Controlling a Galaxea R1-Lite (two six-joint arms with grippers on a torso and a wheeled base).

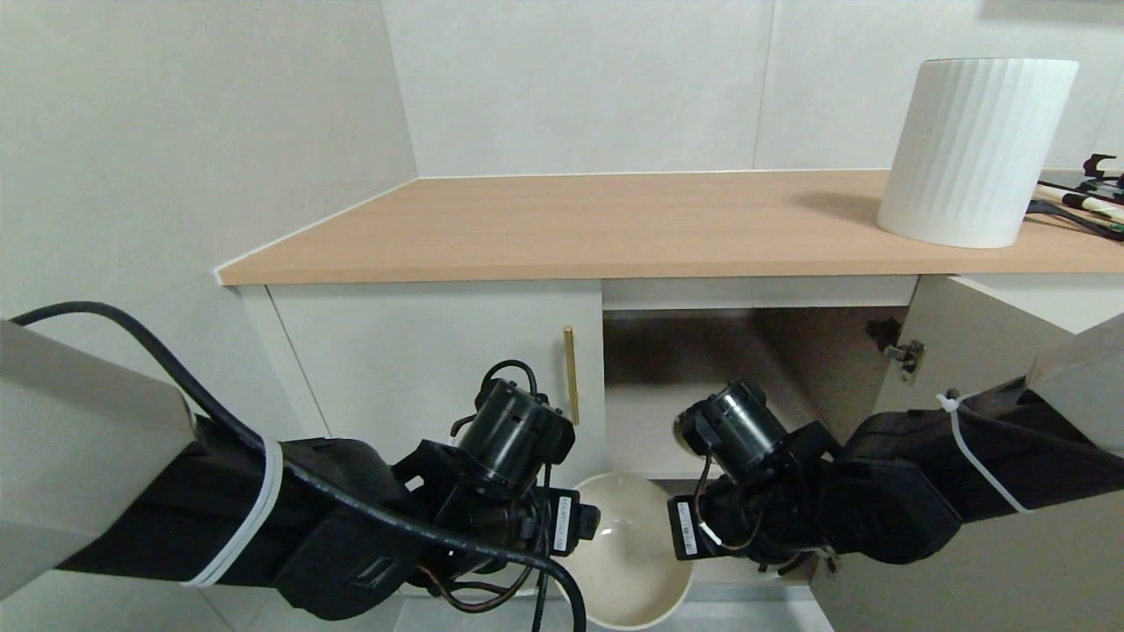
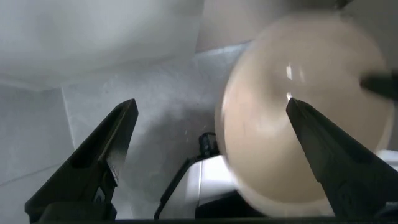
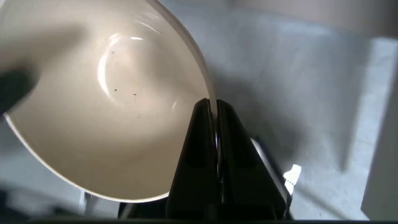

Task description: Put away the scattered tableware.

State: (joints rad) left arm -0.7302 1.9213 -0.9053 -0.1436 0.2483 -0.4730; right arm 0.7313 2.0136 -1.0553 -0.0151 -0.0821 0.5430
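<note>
The right hand (image 3: 215, 112) is clamped on the rim of the bowl (image 1: 628, 553), held low between both arms. The left hand (image 2: 210, 111) gapes wide, empty, just beside it. The open cupboard (image 1: 694, 386) lies straight ahead, under the desk (image 1: 615, 228).

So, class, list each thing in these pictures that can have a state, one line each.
bowl: empty, held by its rim.
right gripper: jaws shut on the bowl.
left gripper: jaws open, beside the bowl.
left cabinet door: shut.
right cabinet door: open.
white ribbed container: upright on the counter.
</note>
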